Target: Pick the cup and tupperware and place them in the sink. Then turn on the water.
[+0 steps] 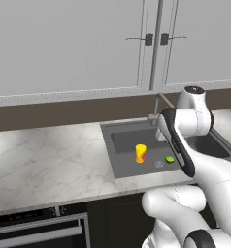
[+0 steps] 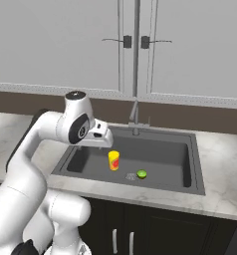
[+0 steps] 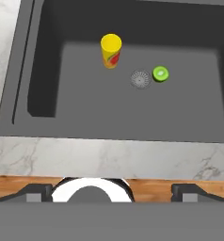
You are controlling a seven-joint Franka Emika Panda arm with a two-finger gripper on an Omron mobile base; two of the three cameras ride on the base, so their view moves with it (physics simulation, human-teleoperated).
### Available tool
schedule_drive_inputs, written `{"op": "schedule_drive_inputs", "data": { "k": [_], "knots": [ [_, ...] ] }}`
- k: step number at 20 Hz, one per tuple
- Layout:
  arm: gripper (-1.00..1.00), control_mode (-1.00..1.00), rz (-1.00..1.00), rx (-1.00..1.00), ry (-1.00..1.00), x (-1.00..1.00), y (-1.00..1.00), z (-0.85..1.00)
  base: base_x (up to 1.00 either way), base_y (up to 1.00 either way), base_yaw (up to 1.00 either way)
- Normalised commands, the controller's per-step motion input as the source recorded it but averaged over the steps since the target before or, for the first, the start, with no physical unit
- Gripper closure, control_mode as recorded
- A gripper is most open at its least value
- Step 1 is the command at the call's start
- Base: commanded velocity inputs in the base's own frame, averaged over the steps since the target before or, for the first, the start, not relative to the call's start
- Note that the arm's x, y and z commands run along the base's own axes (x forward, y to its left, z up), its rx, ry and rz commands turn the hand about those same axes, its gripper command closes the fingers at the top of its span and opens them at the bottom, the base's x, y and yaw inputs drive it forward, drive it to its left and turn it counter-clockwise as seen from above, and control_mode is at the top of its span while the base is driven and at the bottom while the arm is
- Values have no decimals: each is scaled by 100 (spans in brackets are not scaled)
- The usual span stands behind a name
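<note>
Cup (image 3: 111, 50) stood upright in the sink (image 3: 43, 70), just left of the drain (image 3: 140, 78), with a green thing (image 3: 160, 73) on the drain's other side. Gripper (image 3: 112, 190) hung above, wide open and empty.

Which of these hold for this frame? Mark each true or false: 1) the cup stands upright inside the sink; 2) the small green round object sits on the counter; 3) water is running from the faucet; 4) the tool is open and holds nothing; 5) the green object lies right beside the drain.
1) True: the cup stands upright on the floor of the sink.
2) False: the small green round object lies inside the sink, not on the counter.
3) False: no stream comes from the faucet.
4) True: the tool has its jaws wide apart, with nothing between them.
5) True: it lies just next to the drain.
</note>
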Motion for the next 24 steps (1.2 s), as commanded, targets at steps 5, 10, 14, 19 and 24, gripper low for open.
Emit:
{"op": "schedule_drive_inputs", "data": {
  "k": [5,10,14,19,24],
  "knots": [
    [-100,-100,0,0,0,-45,-19,47,0,0,0],
    [-100,-100,0,0,0,-48,-14,46,0,0,0],
    [-100,-100,0,0,0,-51,-7,31,0,0,0],
    [-100,100,0,0,0,0,0,0,-71,2,1],
    [-100,100,0,0,0,0,0,0,-83,40,20]
  ]
}}
